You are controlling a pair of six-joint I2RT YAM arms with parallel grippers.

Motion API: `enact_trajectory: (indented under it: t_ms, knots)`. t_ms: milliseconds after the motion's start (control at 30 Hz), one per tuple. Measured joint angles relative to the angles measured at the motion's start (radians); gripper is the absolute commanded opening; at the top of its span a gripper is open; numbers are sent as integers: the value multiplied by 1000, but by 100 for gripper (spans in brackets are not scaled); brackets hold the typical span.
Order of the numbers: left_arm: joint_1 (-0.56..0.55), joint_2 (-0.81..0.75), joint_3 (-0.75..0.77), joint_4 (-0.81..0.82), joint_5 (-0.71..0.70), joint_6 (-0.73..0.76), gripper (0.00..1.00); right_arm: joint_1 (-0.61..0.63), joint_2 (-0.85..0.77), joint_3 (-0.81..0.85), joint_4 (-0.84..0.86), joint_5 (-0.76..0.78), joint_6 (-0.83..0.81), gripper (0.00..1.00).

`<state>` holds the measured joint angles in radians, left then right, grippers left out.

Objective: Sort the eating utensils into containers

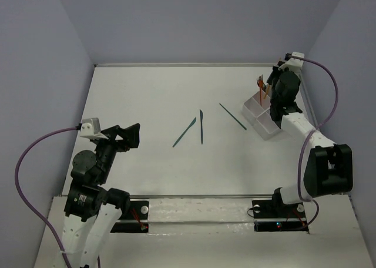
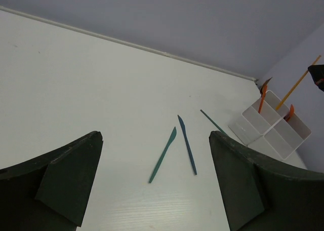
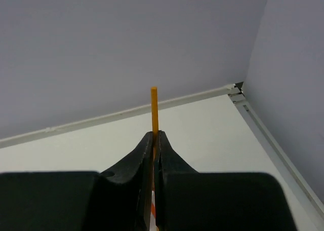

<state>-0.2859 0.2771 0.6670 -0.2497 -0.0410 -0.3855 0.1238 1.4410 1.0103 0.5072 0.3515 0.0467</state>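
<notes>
L gripper (image 1: 126, 137) near left edge, jaws wide, holding nothing. Mid-bench, three dark teal utensils (image 1: 184, 132) lie flat, none touching. White tray (image 1: 264, 129) by right edge w/ orange utensils (image 2: 261, 100) leaning in two compartments. R gripper (image 3: 155, 140) over tray's far end, pinched on orange utensil handle (image 3: 154, 107).

Top cam: fixed, high, behind both arm bases; looks down + fwd over the whole table (image 1: 153, 103) to the back wall; farthest off, widest view.
Left wrist cam: low over table's near-left part; faces fwd-right toward far-right corner (image 2: 255, 80); left gripper fingers (image 2: 71, 175) fill the bottom corners.
Right wrist cam: very close, by the tray (image 1: 264, 127); faces back wall + that corner (image 3: 235, 86); right gripper fingers (image 3: 126, 180) and orange utensil (image 3: 154, 114) block the middle.
Top + left wrist share: teal knife (image 1: 201, 127), same knife (image 2: 187, 145); tray (image 2: 243, 127).
All 3 share: far-right corner (image 1: 276, 64).
</notes>
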Motion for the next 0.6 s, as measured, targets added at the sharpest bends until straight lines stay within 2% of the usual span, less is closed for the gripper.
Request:
enact_trajectory:
  t_ms: [300, 533, 567, 600]
  knots:
    - [0, 0, 0, 0, 0, 0, 99, -6, 86, -53, 206, -24, -113, 7]
    - [0, -1, 0, 0, 0, 0, 99, -6, 167, -102, 264, -38, -163, 8]
    - [0, -1, 0, 0, 0, 0, 99, -6, 172, -109, 264, -39, -167, 12]
    - [0, -1, 0, 0, 0, 0, 99, -6, 174, -119, 264, -39, -172, 24]
